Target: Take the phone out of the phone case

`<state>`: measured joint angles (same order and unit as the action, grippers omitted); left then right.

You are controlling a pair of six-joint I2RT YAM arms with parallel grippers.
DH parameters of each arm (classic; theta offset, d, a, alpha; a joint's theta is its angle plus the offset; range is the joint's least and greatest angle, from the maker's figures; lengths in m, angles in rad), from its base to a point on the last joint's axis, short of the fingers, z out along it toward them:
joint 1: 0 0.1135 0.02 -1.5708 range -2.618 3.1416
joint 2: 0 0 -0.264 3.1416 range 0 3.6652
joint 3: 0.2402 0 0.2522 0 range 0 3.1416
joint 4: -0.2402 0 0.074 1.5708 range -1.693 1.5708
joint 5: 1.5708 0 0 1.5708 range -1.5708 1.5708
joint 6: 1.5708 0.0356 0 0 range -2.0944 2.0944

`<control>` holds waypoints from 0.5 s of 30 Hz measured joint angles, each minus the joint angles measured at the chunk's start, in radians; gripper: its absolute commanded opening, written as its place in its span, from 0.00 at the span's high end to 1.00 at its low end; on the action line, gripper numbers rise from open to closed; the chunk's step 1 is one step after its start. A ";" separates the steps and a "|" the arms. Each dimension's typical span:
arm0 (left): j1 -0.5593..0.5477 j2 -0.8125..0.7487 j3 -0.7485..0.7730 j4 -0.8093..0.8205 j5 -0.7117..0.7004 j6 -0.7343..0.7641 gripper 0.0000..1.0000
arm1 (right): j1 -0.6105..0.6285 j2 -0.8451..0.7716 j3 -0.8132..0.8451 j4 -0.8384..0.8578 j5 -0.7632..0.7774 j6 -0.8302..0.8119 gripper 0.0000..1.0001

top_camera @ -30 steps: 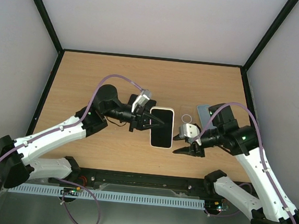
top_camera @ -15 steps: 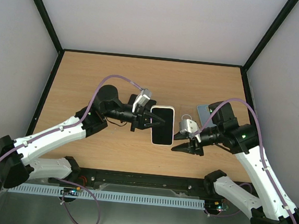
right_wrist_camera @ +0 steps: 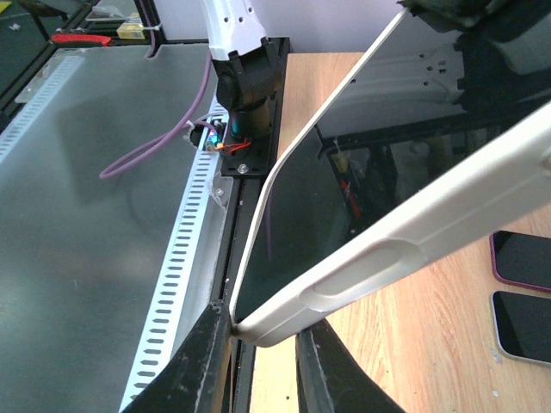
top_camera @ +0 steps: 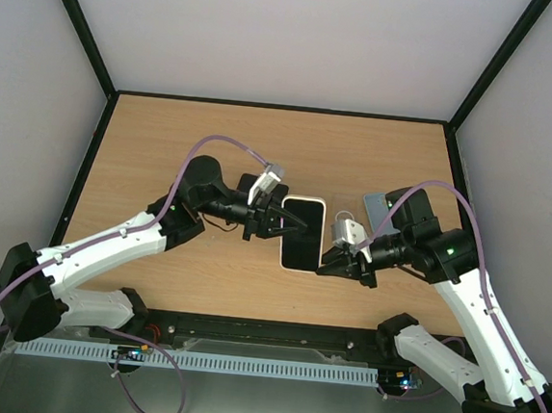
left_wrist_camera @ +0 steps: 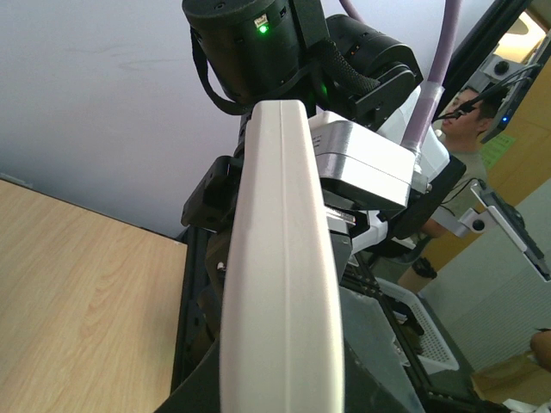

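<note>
The phone in its white case (top_camera: 302, 233) is held off the table between both arms, its dark screen facing up. My left gripper (top_camera: 289, 223) is shut on the case's left long edge; in the left wrist view the white case edge (left_wrist_camera: 280, 284) fills the middle and my gripper (left_wrist_camera: 280, 383) clamps it. My right gripper (top_camera: 331, 264) is at the case's lower right corner. In the right wrist view its jaws (right_wrist_camera: 258, 348) close on the white corner (right_wrist_camera: 275, 325), one finger on the screen side and one behind, below the dark screen (right_wrist_camera: 301, 224).
A clear case with a ring (top_camera: 345, 215) and a blue-grey phone (top_camera: 376, 208) lie on the wooden table (top_camera: 165, 149) right of the held phone. Two more phones (right_wrist_camera: 521, 258) (right_wrist_camera: 522, 325) lie on the wood in the right wrist view. A black frame edges the table.
My right gripper has moved left and up to the phone's lower right corner and closed on it. The left gripper has shifted the phone slightly right.
</note>
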<state>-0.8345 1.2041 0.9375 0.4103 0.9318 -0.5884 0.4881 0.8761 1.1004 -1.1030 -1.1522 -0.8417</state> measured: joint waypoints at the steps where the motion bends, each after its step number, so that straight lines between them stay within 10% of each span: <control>1: 0.000 0.003 -0.003 0.016 0.007 -0.014 0.98 | 0.000 0.000 0.000 -0.006 -0.002 0.000 0.89; 15: -0.033 0.029 -0.010 0.116 0.040 -0.141 0.97 | 0.003 -0.048 -0.020 -0.014 -0.015 0.005 0.91</control>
<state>-0.8673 1.2331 0.9272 0.5266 0.9714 -0.7292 0.4915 0.8280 1.0805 -1.1168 -1.1671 -0.8371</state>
